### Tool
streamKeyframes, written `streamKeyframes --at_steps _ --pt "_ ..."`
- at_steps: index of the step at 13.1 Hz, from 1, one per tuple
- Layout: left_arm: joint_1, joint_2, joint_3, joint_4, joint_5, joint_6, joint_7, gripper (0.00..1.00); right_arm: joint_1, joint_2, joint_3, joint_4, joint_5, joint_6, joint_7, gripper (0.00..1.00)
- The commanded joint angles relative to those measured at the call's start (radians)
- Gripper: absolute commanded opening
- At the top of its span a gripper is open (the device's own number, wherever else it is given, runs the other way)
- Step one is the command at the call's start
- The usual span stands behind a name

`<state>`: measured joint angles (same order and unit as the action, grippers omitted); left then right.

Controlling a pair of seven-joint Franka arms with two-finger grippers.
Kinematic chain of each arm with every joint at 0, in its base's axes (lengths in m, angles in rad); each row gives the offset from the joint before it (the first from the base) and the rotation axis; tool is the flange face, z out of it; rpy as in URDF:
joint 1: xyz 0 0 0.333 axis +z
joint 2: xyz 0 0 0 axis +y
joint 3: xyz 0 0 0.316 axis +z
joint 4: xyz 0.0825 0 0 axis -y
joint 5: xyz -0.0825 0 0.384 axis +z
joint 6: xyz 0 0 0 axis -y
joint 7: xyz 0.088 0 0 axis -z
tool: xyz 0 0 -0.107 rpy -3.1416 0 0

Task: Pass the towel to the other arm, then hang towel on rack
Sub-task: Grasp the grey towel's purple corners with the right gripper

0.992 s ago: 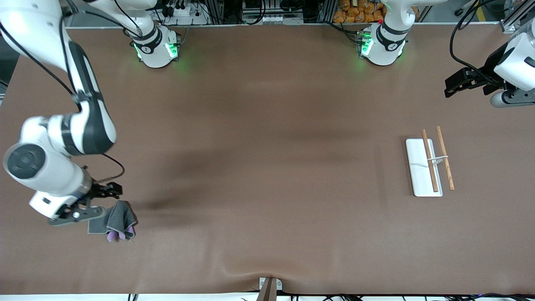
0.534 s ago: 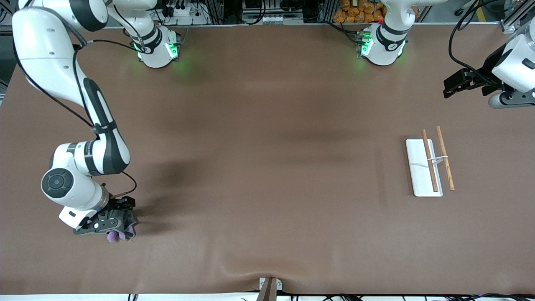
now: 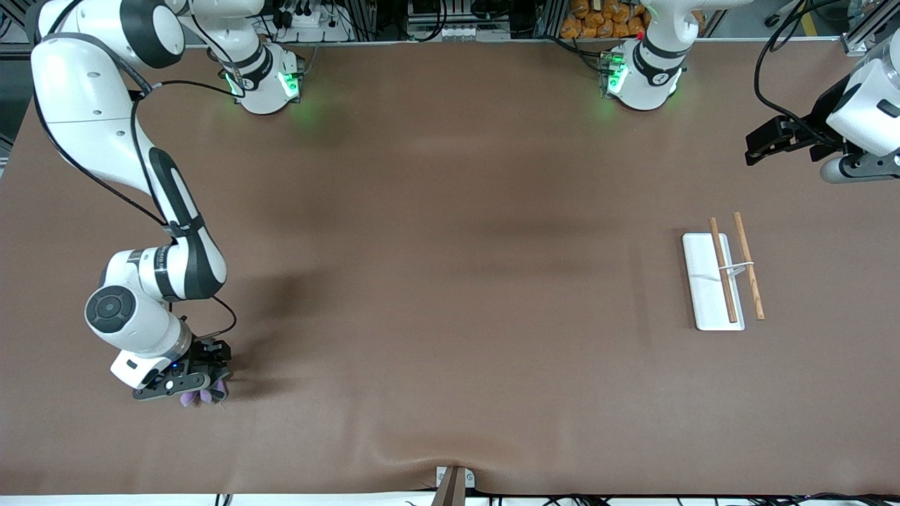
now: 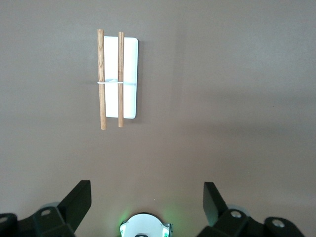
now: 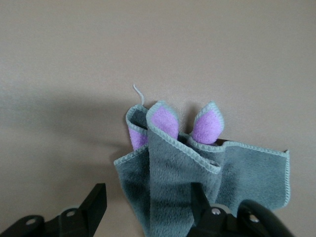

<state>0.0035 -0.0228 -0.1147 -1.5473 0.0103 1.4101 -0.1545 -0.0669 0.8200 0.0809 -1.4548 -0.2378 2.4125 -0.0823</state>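
The towel (image 5: 197, 173) is a crumpled dark-grey cloth with purple corners turned up. It lies near the right arm's end of the table, close to the front camera. In the front view only its purple tips (image 3: 200, 398) show under the hand. My right gripper (image 3: 202, 374) is down on it and open. In the right wrist view the right gripper (image 5: 148, 197) straddles a grey fold, with one finger on the cloth and the other over bare table. The rack (image 3: 706, 281) stands upright toward the left arm's end; the left wrist view shows the rack (image 4: 128, 74) too. My left gripper (image 3: 763, 144) waits open above the table, empty (image 4: 146, 190).
A brown mat (image 3: 450, 281) covers the table. A small metal bracket (image 3: 453, 481) sits at the table edge nearest the front camera. The two arm bases (image 3: 264, 84) (image 3: 643, 77) stand along the edge farthest from it. A loose thread (image 5: 138, 94) trails from the towel.
My right arm has swung in over the towel and come down onto it, covering most of the cloth. Its fingers have drawn slightly closer together. The left arm has barely moved.
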Motion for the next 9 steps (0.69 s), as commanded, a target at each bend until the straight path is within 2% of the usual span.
streamKeyframes --at_steps 1,4,6,9 --pt "0.004 0.004 0.0 0.006 -0.013 -0.002 0.018 1.0 -0.014 0.025 0.01 0.048 -0.006 0.016 -0.01 0.76" --pt "0.003 0.007 -0.002 0.006 -0.013 0.0 0.018 1.0 -0.016 0.028 0.01 0.048 -0.011 0.017 -0.013 0.74" --pt "0.003 0.02 0.0 0.012 -0.013 0.015 0.018 1.0 -0.024 0.036 0.008 0.076 -0.009 0.016 -0.072 0.81" --pt "-0.003 0.049 0.0 0.012 -0.013 0.056 0.016 1.0 -0.05 0.057 0.01 0.076 -0.005 0.026 -0.083 0.82"
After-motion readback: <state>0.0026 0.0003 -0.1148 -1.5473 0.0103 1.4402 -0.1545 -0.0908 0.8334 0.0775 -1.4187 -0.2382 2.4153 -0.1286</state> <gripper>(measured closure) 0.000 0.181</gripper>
